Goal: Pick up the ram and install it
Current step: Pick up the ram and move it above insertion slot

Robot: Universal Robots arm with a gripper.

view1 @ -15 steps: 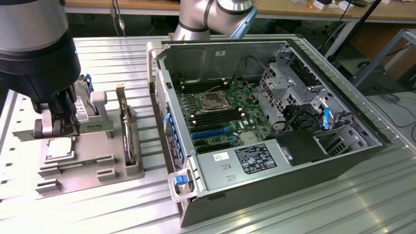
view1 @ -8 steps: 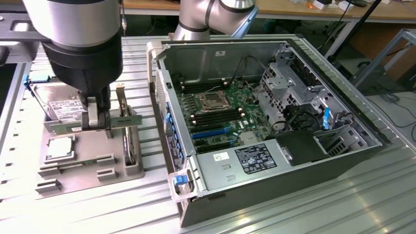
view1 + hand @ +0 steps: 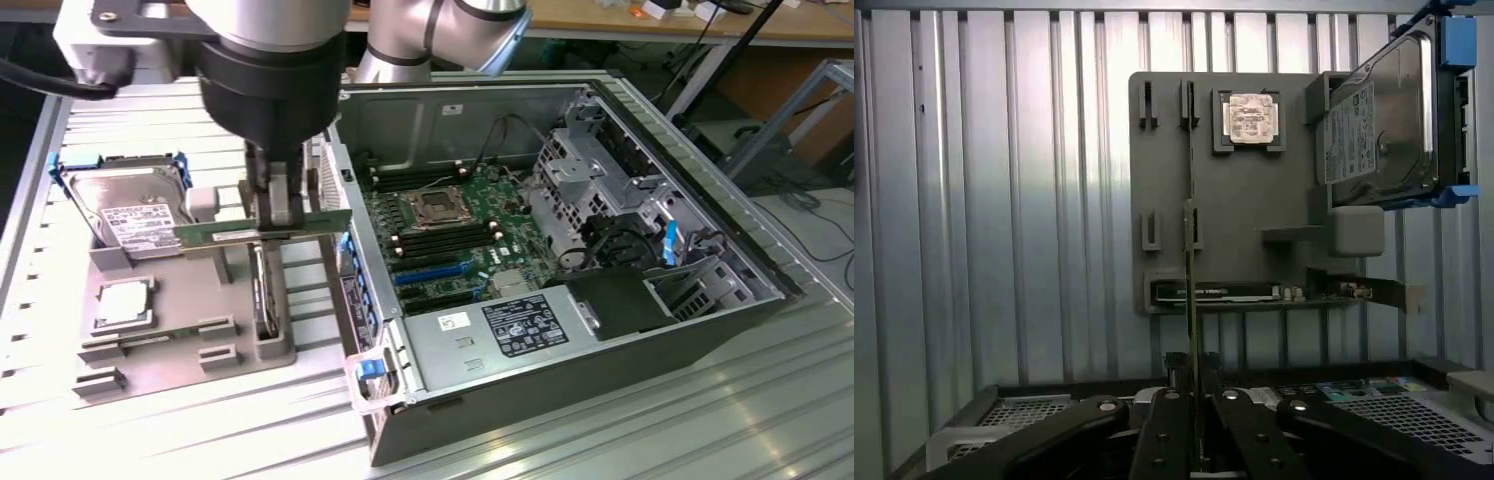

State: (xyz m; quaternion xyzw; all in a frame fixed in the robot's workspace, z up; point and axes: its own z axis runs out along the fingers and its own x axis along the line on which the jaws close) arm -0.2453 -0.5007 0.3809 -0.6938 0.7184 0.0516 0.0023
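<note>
So the gripper point(image 3: 280, 222) is clamped on the ram point(image 3: 220, 234), pinching it roughly mid-length. The stick lies flat-ish and crosswise, hanging above the grey tray point(image 3: 174, 345) and not touching it as far as I can see. In the wrist view you see the ram edge-on as a thin line running straight out from between the fingers.

Room is kinda tight at both ends. The end toward the exterior view's right sits just beside the rim of the open computer case point(image 3: 400, 125). The other end reaches near the hard drive point(image 3: 127, 215), which stands in its blue bracket at the tray's far corner. The processor chip point(image 3: 123, 303) sits lower on the tray, well apart from the ram.

Inside the case the motherboard point(image 3: 461, 245) lies open from above, with metal drive cages crowding it on the exterior view's right. The ribbed table point(image 3: 200, 430) in front of the tray is open space.
</note>
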